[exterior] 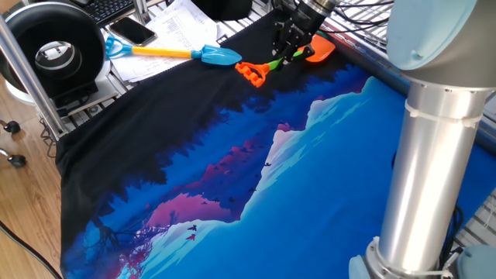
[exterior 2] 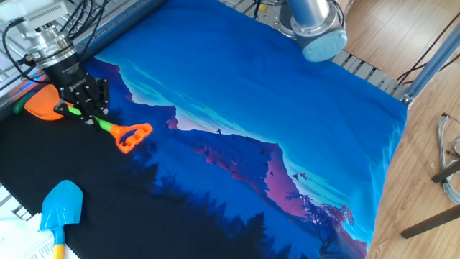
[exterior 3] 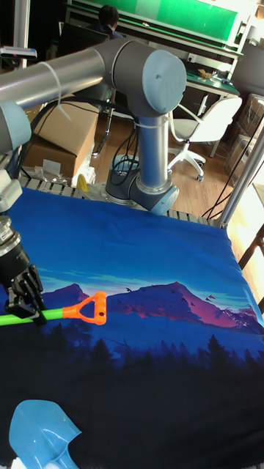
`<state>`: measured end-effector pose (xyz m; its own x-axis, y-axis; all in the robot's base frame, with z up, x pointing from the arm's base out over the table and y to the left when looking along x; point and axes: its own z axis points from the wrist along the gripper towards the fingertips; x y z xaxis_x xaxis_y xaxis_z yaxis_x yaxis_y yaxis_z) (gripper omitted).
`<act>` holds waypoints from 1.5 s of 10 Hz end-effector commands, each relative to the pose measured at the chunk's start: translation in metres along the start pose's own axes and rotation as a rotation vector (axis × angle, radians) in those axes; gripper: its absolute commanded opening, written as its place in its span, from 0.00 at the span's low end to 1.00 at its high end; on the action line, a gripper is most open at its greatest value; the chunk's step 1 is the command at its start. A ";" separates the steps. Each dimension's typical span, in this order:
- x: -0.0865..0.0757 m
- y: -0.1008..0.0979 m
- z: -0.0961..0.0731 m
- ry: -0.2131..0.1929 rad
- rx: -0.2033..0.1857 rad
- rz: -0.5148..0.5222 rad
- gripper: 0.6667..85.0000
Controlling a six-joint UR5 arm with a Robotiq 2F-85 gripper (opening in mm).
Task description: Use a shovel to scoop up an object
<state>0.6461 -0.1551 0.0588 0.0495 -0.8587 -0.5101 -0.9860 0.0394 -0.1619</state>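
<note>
The shovel has an orange blade (exterior 2: 42, 106), a lime-green shaft (exterior 3: 22, 318) and an orange D-handle (exterior: 250, 72). It lies along the far dark edge of the cloth. My gripper (exterior 2: 85, 109) is shut on the green shaft, around its middle; the same gripper (exterior: 285, 51) shows in the one fixed view and again in the tall view (exterior 3: 23, 306). The blade (exterior: 321, 50) points away from the cloth's middle and the D-handle (exterior 2: 132, 134) sticks out toward it. The object is visible in every view.
A second shovel with a blue blade (exterior 2: 60, 203) and yellow shaft (exterior: 161, 52) lies near papers (exterior: 174, 31) and a phone (exterior: 132, 31). A black round device (exterior: 52, 48) stands at the corner. The arm's grey column (exterior: 422, 178) rises at the cloth's other side.
</note>
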 end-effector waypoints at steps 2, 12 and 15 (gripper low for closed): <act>0.034 -0.020 -0.005 0.129 0.082 0.010 0.01; 0.075 -0.014 0.023 0.134 0.125 0.246 0.01; 0.043 -0.026 0.026 0.219 0.043 0.237 0.45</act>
<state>0.6728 -0.1929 0.0091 -0.2157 -0.8930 -0.3950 -0.9455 0.2920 -0.1439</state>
